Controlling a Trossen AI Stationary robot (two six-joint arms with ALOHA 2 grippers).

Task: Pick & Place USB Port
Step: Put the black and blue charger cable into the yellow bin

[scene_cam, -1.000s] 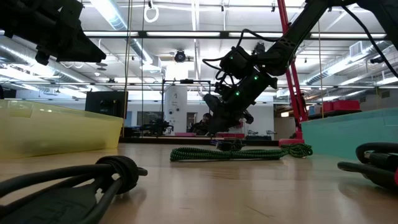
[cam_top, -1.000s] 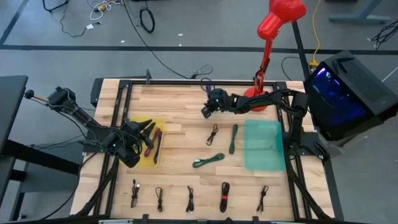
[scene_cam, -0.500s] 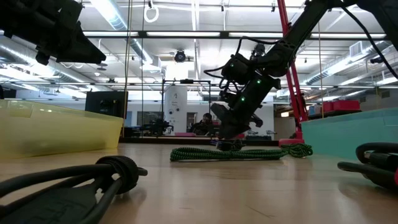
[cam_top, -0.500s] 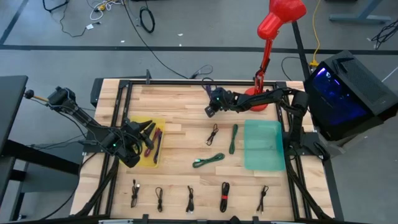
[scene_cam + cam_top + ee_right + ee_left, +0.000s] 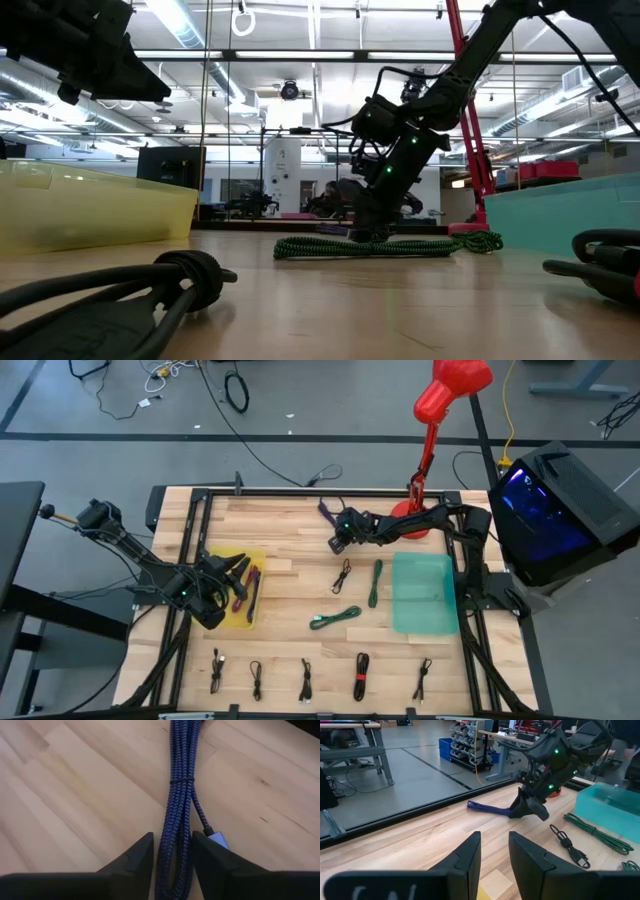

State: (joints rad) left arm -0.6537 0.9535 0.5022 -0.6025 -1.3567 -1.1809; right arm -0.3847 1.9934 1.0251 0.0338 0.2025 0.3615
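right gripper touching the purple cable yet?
Cannot tell. In the right wrist view the purple cable runs between the right gripper fingers, but neither contact nor a gap shows plainly.
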